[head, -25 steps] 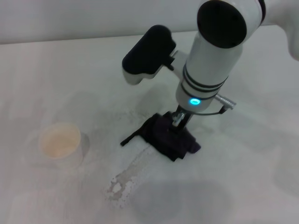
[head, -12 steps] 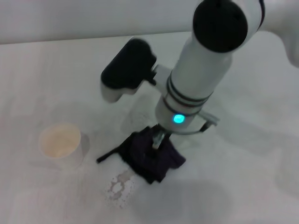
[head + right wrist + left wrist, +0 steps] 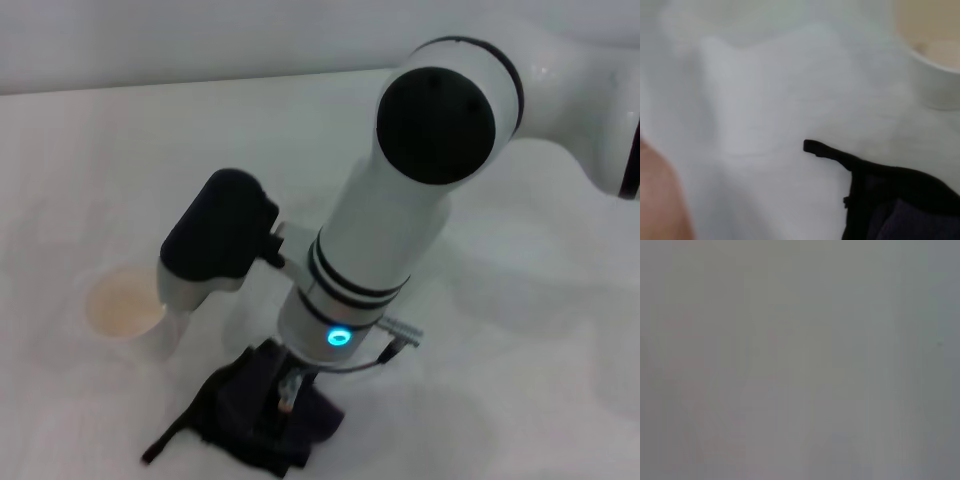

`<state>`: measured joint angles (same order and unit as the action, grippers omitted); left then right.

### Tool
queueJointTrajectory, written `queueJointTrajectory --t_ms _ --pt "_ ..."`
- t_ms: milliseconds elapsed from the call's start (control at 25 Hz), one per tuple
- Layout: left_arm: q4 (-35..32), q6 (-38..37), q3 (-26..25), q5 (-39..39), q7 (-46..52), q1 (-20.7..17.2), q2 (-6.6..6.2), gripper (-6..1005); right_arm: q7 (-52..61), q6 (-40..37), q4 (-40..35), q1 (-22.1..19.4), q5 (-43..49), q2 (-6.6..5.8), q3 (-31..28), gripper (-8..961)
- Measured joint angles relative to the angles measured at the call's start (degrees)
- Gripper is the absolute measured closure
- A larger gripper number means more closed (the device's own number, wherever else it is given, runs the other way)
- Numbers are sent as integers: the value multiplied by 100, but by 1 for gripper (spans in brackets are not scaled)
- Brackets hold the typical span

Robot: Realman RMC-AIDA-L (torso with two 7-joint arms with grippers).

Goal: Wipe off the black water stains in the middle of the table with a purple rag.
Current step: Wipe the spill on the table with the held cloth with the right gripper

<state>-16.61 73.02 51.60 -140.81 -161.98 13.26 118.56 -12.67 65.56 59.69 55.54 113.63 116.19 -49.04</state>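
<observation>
Purple rag [image 3: 255, 415], dark and bunched, flat on the white table [image 3: 520, 330] at the near edge of the head view, thin cord tail [image 3: 175, 435] trailing toward the robot's left. Pinned from above by the right gripper [image 3: 288, 392], fingers down in the folds, apparently closed on the cloth. Black stain nowhere visible, possibly under the rag. Beige-lined cup [image 3: 125, 310] just beyond on the left, partly behind the wrist camera housing. Left gripper out of sight; left wrist view blank grey.
</observation>
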Motion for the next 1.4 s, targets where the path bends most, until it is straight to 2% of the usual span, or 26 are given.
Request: queueJointTrajectory --t_ms 200,720,1000,1240,1400 --pt "2 8 0 19 0 -20 0 122 -240 -166 -5 49 -429 0 210 921" --pt "12 13 -37 19 0 -70 9 123 -219 -464 -791 217 -221 0 171 923" --pt "0 -10 -37 19 0 -86 9 122 243 -249 -801 205 767 0 -147 924" --pt "0 -19 -37 16 0 -103 4 122 354 243 -699 -90 1857 -25 -902 927" --pt "0 -23 -37 9 0 -104 2 122 384 464 -625 -193 2224 -33 -1157 929"
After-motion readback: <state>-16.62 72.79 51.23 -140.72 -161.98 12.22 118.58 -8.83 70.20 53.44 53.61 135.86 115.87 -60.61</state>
